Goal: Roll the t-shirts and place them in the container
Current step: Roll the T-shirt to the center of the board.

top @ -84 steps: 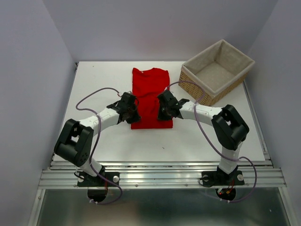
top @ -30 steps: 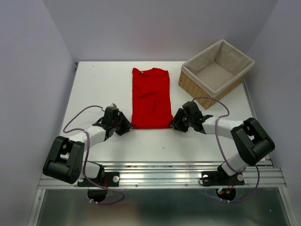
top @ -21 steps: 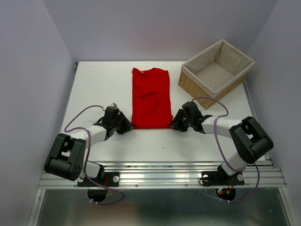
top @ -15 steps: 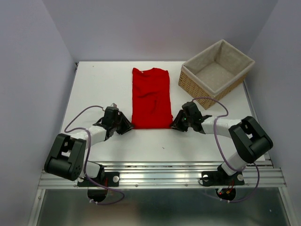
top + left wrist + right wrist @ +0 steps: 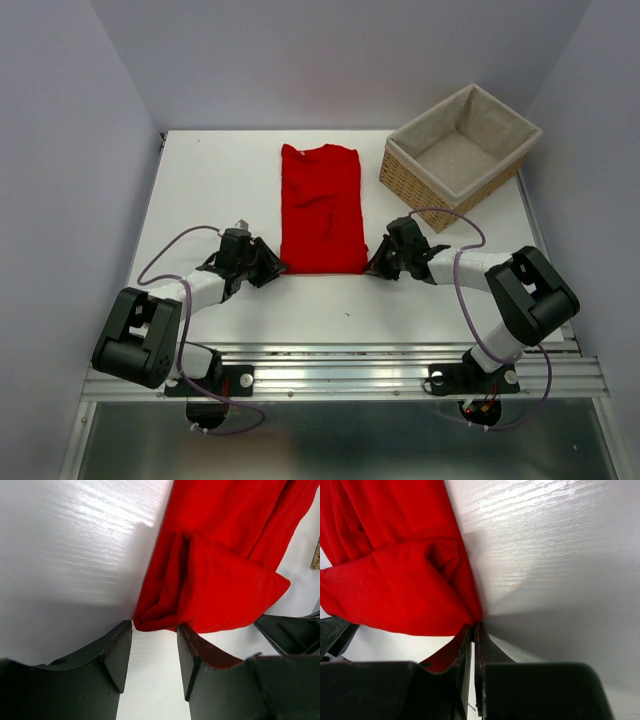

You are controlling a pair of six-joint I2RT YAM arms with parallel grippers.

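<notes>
The red t-shirt (image 5: 320, 205) lies flat on the white table (image 5: 210, 190), folded lengthwise into a long narrow strip. Its neck end is at the far side and its hem is toward your arm bases. It is roughly mid-table, close beside the wicker basket (image 5: 418, 183) at the far right corner. Both of your arms reach low and inward to the near hem. The left gripper (image 5: 271, 267) is at the near-left corner of the strip and the right gripper (image 5: 373, 264) at the near-right corner. In the left wrist view your fingers (image 5: 112, 647) are spread apart. The folded corner sits right at the mouth of the gap, touching or just off the tips, and nothing is clamped there. Layered folds of fabric show at that corner, and the other gripper's dark body shows past the hem on the right. In the right wrist view your fingers (image 5: 489, 652) are pressed almost together, with only a thin slit between them. The shirt corner is drawn to a point right at the tips, so it reads as pinched on the fabric edge. The hem bulges in a soft fold just beyond the tips, and a red tint shows on the inner face of one finger.
</notes>
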